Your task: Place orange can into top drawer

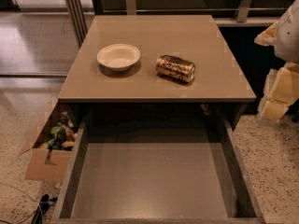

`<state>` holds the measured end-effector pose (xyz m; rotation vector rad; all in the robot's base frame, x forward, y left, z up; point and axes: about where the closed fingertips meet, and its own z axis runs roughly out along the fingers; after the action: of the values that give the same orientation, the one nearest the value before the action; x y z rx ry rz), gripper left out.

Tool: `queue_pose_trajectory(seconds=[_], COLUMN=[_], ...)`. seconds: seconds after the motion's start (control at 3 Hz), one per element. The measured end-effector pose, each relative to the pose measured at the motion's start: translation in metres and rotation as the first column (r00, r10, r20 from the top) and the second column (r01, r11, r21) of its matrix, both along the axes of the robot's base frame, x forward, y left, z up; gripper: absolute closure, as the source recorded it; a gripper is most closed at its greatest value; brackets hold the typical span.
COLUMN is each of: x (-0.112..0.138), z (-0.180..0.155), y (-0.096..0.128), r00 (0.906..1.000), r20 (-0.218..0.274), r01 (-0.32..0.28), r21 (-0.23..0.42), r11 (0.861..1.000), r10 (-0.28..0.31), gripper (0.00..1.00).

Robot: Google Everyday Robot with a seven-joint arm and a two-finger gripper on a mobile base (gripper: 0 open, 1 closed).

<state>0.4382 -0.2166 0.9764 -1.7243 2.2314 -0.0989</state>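
The orange can (175, 68) lies on its side on the tabletop (159, 29), right of centre, its shiny gold-orange body printed in dark brown. The top drawer (149, 183) is pulled out wide below the table's front edge, and its flat grey bottom is bare. My gripper (279, 90) shows as pale yellow and white parts at the right edge of the view. It is off the table's right side, well apart from the can, and holds nothing that I can see.
A white bowl (118, 56) stands upright on the tabletop left of the can. A cardboard box (46, 158) of clutter sits on the floor left of the drawer. Cables (39, 206) lie at the bottom left. Speckled floor lies on both sides.
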Motion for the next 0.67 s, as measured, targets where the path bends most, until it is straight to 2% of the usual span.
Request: queue_pose_trajectory(seconds=[0.33, 0.67], x=[0.004, 0.020], z=[0.004, 0.005], y=[0.002, 0.010], r00=[0.9999, 0.9988], r20=[0.013, 0.045], r01=[0.000, -0.022], r21=[0.005, 0.048], r11=[1.000, 0.999], r10=[0.000, 0.020], gripper=[0.00, 0.00])
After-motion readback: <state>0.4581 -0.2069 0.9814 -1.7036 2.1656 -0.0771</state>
